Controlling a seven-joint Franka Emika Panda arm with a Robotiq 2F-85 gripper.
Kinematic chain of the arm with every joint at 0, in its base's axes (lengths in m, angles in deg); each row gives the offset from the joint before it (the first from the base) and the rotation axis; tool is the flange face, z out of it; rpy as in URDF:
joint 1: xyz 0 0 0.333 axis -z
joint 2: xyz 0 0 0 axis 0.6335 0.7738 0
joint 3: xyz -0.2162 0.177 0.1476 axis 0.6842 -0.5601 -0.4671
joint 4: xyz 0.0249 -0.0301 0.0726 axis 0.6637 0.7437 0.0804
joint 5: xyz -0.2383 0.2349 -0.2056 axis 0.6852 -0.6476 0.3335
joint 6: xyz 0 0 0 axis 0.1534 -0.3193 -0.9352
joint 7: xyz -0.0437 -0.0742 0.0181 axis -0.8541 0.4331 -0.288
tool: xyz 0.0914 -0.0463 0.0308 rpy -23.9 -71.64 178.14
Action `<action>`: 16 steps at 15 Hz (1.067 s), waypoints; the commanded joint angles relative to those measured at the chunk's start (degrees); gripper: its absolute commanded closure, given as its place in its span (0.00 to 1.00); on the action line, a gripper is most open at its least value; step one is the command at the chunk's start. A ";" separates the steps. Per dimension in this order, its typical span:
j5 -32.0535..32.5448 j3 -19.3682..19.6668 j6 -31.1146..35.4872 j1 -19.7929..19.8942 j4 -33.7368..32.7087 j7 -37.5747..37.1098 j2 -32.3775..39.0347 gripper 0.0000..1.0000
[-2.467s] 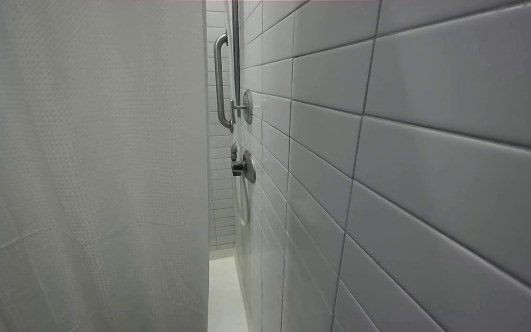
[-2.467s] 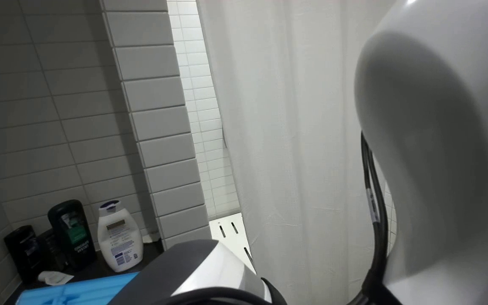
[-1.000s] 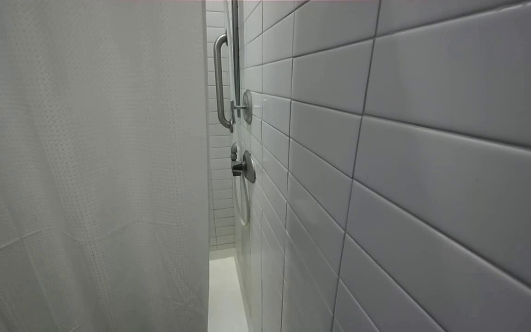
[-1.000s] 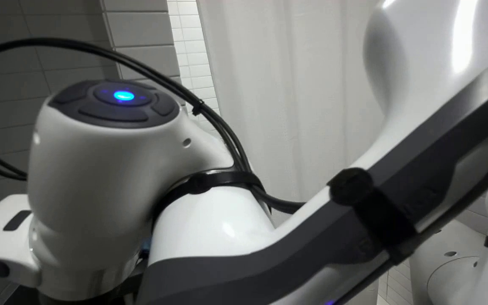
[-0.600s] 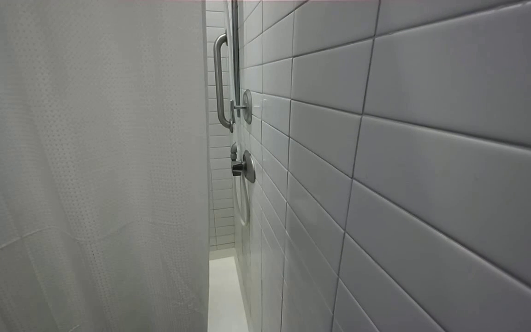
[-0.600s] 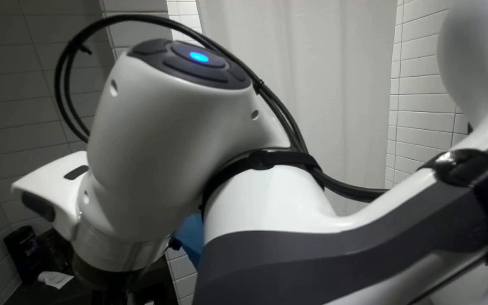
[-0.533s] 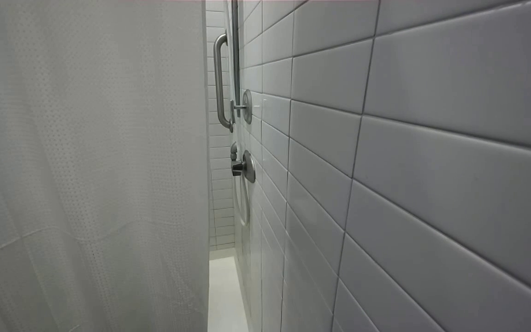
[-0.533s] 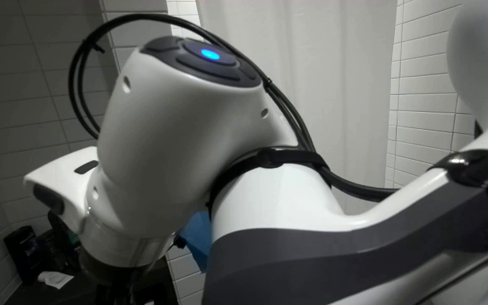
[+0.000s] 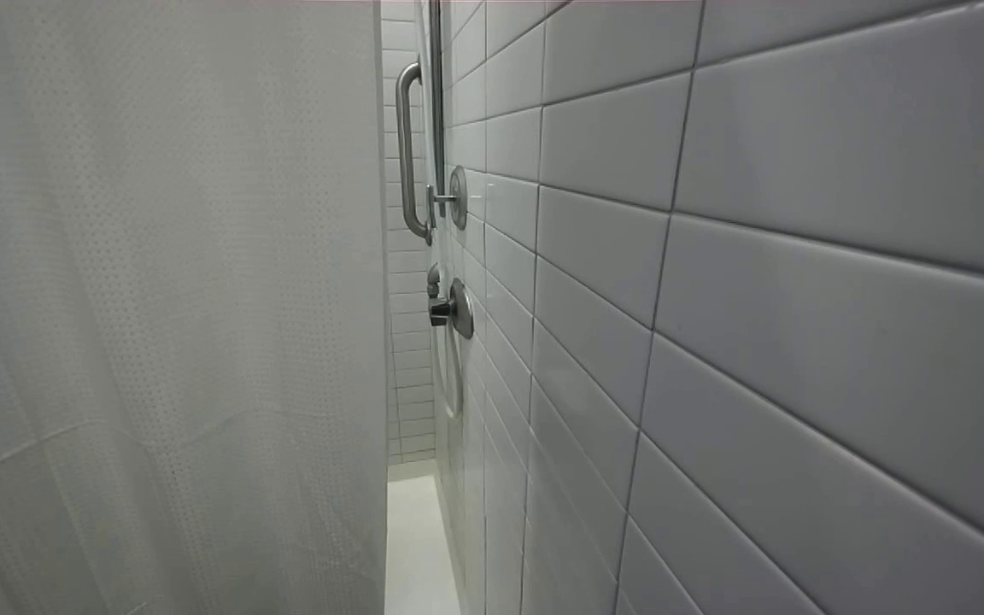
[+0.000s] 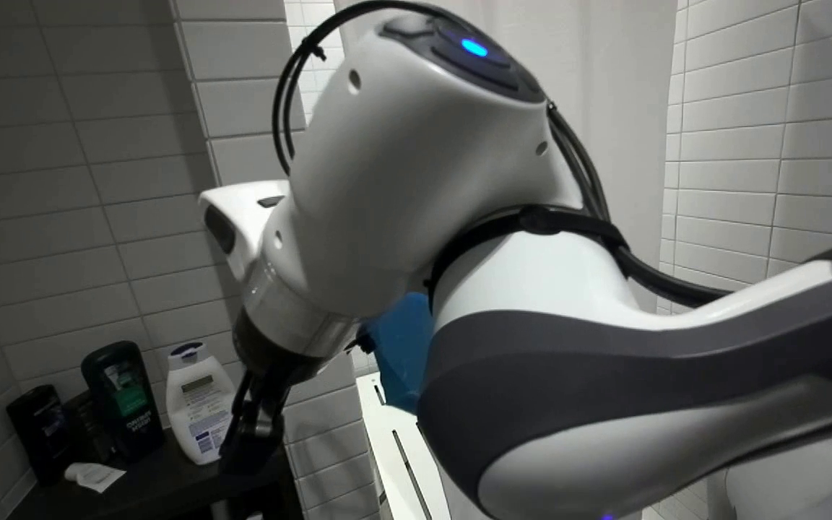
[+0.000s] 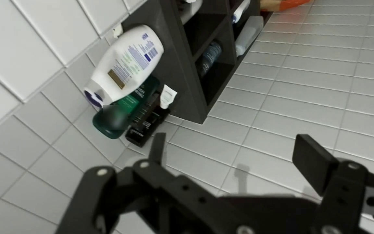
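Pincer [image 11: 232, 149] — wide agape, empty

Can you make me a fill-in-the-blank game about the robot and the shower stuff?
1. The round light on top of the robot arm glows ____.
2. In the wrist view, the open tool shows exactly ____ fingertips.
3. The label on the dark bottle right next to the white bottle is mostly ____.
4. In an exterior view, the metal grab bar sits ____ (higher or lower) than the dark knob.

Missing words: blue; two; green; higher.
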 commanded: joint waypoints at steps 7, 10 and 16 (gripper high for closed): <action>-2.22 -1.05 -15.83 3.07 1.95 -2.63 -18.66 0.00; -4.19 -2.35 -20.29 0.15 3.04 -1.92 -22.39 0.00; -3.06 -5.50 -21.10 -1.68 1.76 -1.26 -21.54 0.00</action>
